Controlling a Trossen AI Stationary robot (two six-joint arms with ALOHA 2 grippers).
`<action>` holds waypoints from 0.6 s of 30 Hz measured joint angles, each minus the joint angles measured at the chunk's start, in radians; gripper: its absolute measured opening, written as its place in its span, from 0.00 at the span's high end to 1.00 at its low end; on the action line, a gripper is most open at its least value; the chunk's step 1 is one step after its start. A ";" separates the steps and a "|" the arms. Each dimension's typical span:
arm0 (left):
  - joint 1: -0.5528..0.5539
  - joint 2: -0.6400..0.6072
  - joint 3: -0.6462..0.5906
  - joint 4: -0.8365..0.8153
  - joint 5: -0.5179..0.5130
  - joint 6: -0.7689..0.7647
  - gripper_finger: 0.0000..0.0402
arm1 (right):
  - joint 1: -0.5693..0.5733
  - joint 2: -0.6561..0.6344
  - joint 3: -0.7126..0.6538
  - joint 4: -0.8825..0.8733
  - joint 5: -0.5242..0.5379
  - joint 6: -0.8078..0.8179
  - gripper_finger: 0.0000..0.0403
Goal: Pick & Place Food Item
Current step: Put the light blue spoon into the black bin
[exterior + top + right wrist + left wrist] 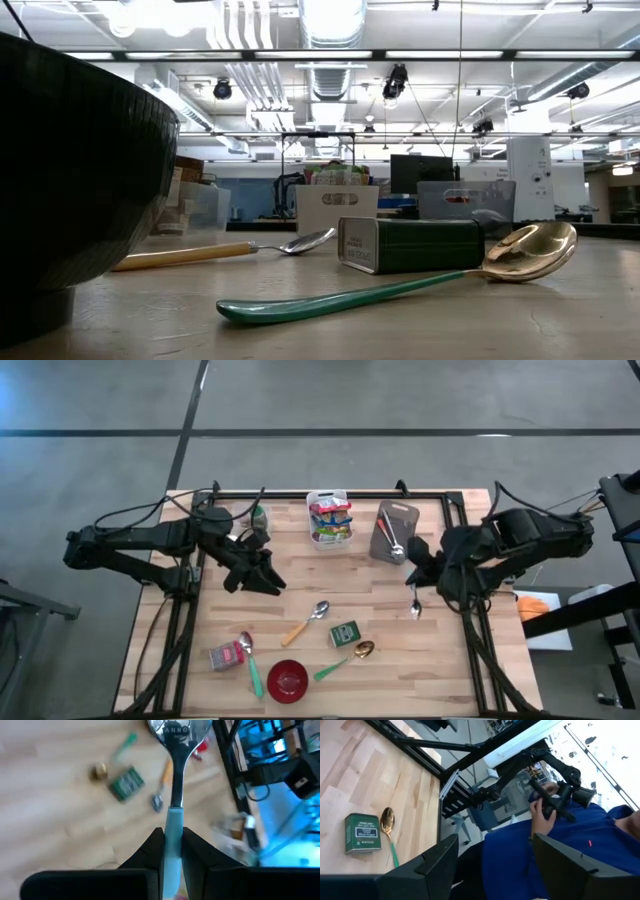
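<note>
Spoon (173, 795) handle pinched between right fingers (147, 852), bowl outward.

You're looking at a pale butcher-block desk (330, 660) standing on a grey concrete floor (400, 400) crossed by dark seam lines. Beyond it, an open workshop: exposed ceiling ducts (330, 40), strip lights (330, 55), and a monitor (420, 172) farther back.

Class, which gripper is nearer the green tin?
Right, narrowly. The right gripper, holding a spoon, is high up and to the right of the green tin; the left gripper sits diagonally farther.
</note>
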 joint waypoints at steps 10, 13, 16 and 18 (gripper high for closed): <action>0.000 0.000 0.000 -0.021 0.000 0.000 0.36 | -0.001 0.000 -0.002 -0.104 0.156 -0.235 0.92; 0.000 0.000 0.000 -0.021 0.000 0.003 0.36 | -0.001 0.000 -0.009 -0.116 0.174 -0.344 0.92; 0.000 0.000 0.000 -0.024 0.000 0.003 0.36 | -0.008 0.000 -0.020 -0.115 0.255 -0.388 0.92; 0.000 0.000 0.000 -0.024 0.000 0.003 0.36 | -0.013 0.005 -0.026 -0.109 0.307 -0.391 0.92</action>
